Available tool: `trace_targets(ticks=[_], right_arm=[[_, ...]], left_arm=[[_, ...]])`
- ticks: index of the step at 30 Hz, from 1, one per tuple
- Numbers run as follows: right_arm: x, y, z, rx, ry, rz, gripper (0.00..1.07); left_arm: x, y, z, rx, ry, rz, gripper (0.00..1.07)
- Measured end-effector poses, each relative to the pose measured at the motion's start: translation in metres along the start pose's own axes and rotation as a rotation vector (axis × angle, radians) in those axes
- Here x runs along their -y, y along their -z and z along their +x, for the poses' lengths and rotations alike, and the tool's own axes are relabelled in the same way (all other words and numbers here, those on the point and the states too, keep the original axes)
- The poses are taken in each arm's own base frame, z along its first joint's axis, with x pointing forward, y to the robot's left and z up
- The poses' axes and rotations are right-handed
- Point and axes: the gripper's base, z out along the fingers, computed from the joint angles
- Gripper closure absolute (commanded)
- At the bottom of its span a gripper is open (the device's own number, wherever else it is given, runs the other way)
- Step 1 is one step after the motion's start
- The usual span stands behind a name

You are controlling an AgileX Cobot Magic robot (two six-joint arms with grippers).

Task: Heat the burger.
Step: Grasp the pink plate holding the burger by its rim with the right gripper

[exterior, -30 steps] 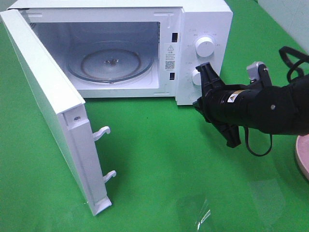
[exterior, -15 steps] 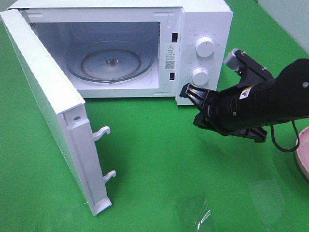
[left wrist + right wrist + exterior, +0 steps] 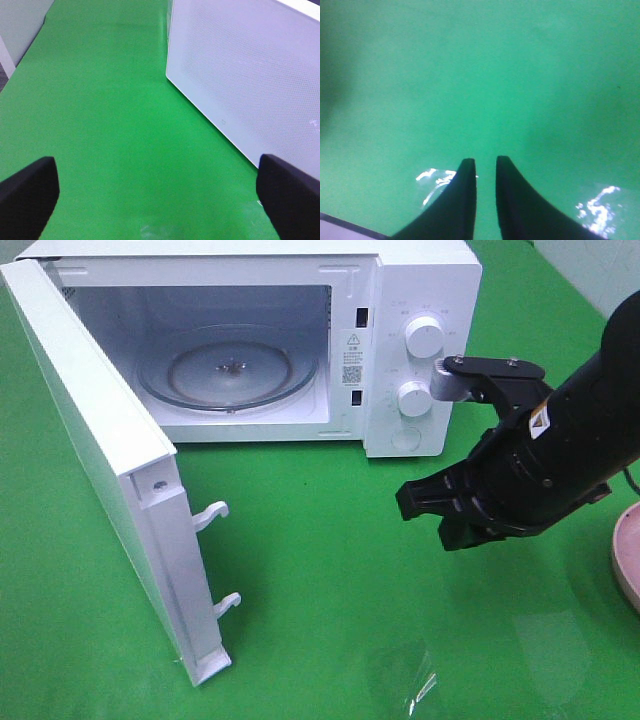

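Our left gripper has its jaws spread wide, its two black fingers at opposite edges of the left wrist view with only green mat between them. It holds nothing, and it hovers beside the outer face of the microwave door.

From the high camera, that door stands swung fully open at the far left, with two white latch hooks jutting from its edge. Next comes the white microwave, its cavity lit and holding only a clear glass turntable. Two round white knobs sit one above the other on the control panel.

To the right of the panel, our right gripper hangs above the mat, tilted downward. Its fingers are parted by a slim gap and pinch nothing.

At the far right edge, part of a pink plate shows.

The burger appears in no view, so we cannot tell where it is.
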Motion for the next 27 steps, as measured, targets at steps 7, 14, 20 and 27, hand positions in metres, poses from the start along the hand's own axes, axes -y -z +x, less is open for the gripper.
trace_targets(ticks=[7, 14, 20, 27], right_arm=[[0.026, 0.012, -0.001, -0.091, 0.005, 0.088, 0.69], [0.060, 0.034, 0.001, -0.116, 0.047, 0.153, 0.25], [0.081, 0.046, 0.003, -0.117, 0.007, 0.201, 0.18], [0.103, 0.051, 0.006, -0.143, -0.025, 0.267, 0.20]], left_arm=[[0.000, 0.000, 0.000, 0.001, 0.000, 0.000, 0.07], [0.000, 0.000, 0.000, 0.001, 0.000, 0.000, 0.07], [0.000, 0.000, 0.000, 0.001, 0.000, 0.000, 0.07], [0.000, 0.000, 0.000, 0.001, 0.000, 0.000, 0.07]])
